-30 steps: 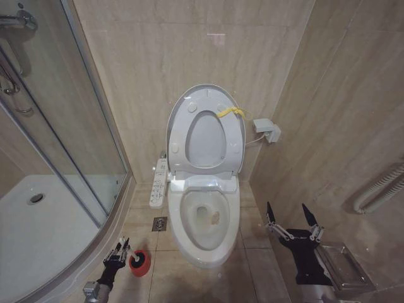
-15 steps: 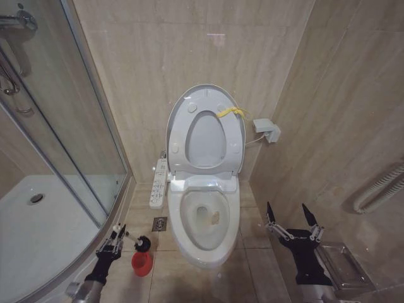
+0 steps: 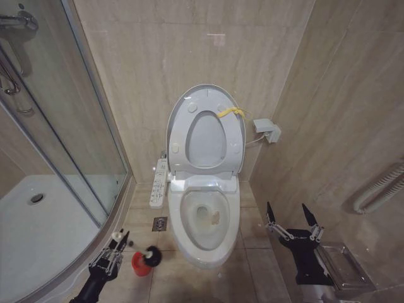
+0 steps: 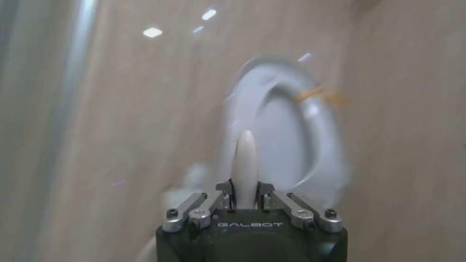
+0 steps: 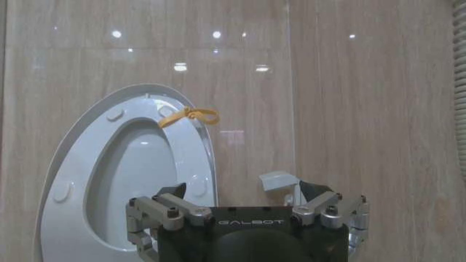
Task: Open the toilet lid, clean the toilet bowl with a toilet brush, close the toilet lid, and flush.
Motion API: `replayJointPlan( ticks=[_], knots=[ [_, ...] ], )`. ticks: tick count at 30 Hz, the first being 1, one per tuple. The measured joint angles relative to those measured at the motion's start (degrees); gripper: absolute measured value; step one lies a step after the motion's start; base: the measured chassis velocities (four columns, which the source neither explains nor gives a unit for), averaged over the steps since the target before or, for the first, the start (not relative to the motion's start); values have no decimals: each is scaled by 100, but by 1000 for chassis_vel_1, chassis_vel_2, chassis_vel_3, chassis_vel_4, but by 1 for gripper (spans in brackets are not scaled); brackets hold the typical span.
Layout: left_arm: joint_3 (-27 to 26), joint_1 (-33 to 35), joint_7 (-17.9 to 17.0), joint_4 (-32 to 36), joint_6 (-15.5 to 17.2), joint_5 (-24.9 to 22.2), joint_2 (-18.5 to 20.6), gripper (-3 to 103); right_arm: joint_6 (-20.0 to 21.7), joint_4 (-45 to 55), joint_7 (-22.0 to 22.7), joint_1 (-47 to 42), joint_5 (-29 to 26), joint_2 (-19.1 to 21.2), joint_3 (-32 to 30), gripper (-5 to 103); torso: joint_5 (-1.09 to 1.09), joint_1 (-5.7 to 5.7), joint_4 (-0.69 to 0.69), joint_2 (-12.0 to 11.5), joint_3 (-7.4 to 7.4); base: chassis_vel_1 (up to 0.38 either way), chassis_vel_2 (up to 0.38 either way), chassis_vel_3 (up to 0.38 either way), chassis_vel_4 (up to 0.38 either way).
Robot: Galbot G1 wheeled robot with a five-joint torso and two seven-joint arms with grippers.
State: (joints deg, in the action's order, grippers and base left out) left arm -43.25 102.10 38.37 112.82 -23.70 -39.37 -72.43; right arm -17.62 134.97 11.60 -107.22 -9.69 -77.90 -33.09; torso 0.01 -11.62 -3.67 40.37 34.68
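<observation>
The toilet lid [image 3: 205, 129] stands raised against the wall, with a yellow strip [image 3: 230, 112] at its edge. Below it the toilet bowl [image 3: 203, 218] is open. Low on the floor to the left of the bowl, my left gripper [image 3: 114, 247] is shut on the white handle of the toilet brush [image 3: 151, 254]. The brush's dark head hangs just above the red holder cup [image 3: 140, 266]. In the left wrist view the handle [image 4: 248, 161] sits between the shut fingers, with the lid [image 4: 291, 136] beyond. My right gripper [image 3: 292, 218] waits open to the right of the bowl, facing the lid [image 5: 124, 174].
A glass shower screen [image 3: 63, 126] and a white shower tray [image 3: 38, 214] close off the left. A control panel [image 3: 159, 183] hangs beside the seat, above a floor drain [image 3: 160, 223]. A wall box [image 3: 268, 130] and a ribbed rail [image 3: 379, 189] are on the right wall.
My left gripper has lifted the brush out of the red cup. The dark head has risen and swung right toward the bowl. The right arm has not moved.
</observation>
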Motion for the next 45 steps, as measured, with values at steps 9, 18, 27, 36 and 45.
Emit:
replayJointPlan(
  ticks=[9, 18, 27, 36, 45],
  knots=[
    [309, -746, 208, 579, 645, -1288, 116, 20, 0, 0, 0, 0, 0, 0, 0, 100, 0, 0, 0, 0, 0, 0, 0, 0, 0],
    [1448, -2406, -897, -432, 763, -2139, -23, 20, 0, 0, 0, 0, 0, 0, -1, 100, 0, -1, -1, 0, 1, 0, 0, 0, 0],
    [2228, -3554, -1030, -2120, 601, -2040, -211, 20, 0, 0, 0, 0, 0, 0, 0, 100, 0, -1, 1, -1, 1, 0, 0, 0, 0],
    [2773, -4779, -1075, -3566, 420, -2122, -380, 20, 0, 0, 0, 0, 0, 0, 0, 100, 0, -1, -1, -1, 1, 0, 0, 0, 0],
    [3304, -5148, -1124, -4300, 234, -2023, -614, 20, 0, 0, 0, 0, 0, 0, 0, 100, 0, -1, 0, -1, 1, 0, 0, 0, 0]
  ],
)
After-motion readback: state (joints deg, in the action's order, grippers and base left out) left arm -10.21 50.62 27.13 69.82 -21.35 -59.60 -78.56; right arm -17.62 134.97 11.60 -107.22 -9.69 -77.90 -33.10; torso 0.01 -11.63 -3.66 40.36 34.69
